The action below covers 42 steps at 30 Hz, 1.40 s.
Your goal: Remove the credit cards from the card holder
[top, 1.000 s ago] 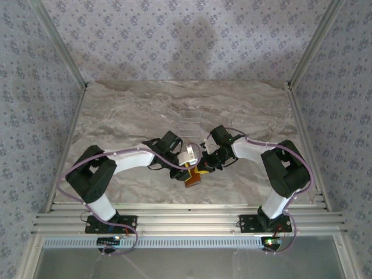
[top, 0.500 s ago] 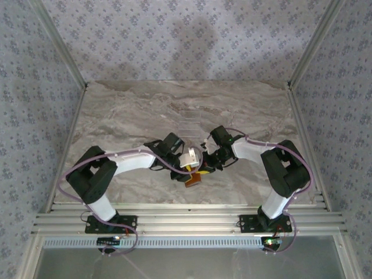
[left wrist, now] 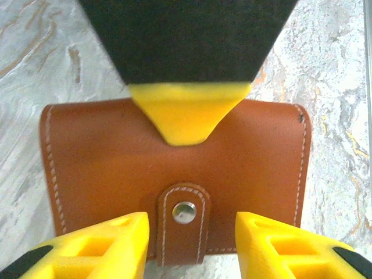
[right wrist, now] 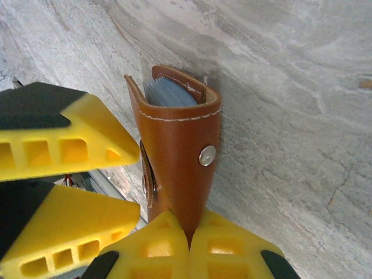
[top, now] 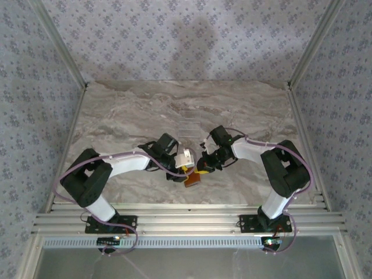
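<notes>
The orange-brown card holder (top: 191, 178) stands on edge on the marble table between both grippers. My right gripper (right wrist: 189, 235) is shut on the middle of the card holder's long edge. At its far open end, grey-blue edges (right wrist: 170, 93) of the credit cards or lining show inside; I cannot tell which. My left gripper (left wrist: 192, 244) is open, its yellow fingers (left wrist: 99, 244) on either side of the snap strap (left wrist: 185, 212) on the holder's broad face (left wrist: 104, 157). In the top view the left gripper (top: 186, 158) and right gripper (top: 203, 166) nearly meet.
A clear plastic tray (top: 189, 123) lies on the table (top: 128, 110) just behind the grippers. Metal frame posts and patterned walls close in the sides and back. The table's near edge rail (top: 186, 218) runs right in front of the holder.
The left arm has swung its elbow left and lower, and its gripper has shifted slightly left at the holder. The right gripper and the holder have hardly moved.
</notes>
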Each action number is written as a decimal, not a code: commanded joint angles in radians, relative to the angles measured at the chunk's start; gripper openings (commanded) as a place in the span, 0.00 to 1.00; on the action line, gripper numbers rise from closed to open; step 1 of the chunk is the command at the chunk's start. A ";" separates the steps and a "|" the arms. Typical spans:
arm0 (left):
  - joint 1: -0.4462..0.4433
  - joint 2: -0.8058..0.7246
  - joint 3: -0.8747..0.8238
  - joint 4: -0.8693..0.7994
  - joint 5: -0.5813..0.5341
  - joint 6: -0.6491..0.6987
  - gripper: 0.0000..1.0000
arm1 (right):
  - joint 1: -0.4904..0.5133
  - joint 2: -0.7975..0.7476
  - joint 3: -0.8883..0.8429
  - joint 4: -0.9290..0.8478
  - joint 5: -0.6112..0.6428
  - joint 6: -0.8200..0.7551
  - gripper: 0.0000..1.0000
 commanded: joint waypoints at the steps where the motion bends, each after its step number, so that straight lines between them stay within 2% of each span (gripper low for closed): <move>1: 0.008 -0.039 0.001 -0.016 0.037 0.032 0.44 | 0.006 -0.014 -0.015 -0.015 -0.012 -0.002 0.05; 11: 0.000 -0.001 0.056 -0.077 0.073 0.040 0.48 | 0.009 -0.007 -0.012 -0.007 -0.014 0.003 0.05; 19: -0.018 0.045 0.096 -0.086 0.007 0.027 0.49 | 0.014 -0.001 -0.015 0.000 -0.016 0.001 0.05; 26: -0.029 0.091 0.133 -0.127 0.022 0.031 0.49 | 0.014 -0.002 -0.013 -0.002 -0.016 0.000 0.05; 36: -0.029 0.092 0.109 -0.144 -0.049 0.030 0.44 | 0.009 -0.006 -0.015 -0.003 -0.008 0.006 0.04; 42: -0.040 0.091 0.109 -0.172 -0.078 0.040 0.49 | 0.006 -0.004 -0.017 0.006 -0.004 0.015 0.04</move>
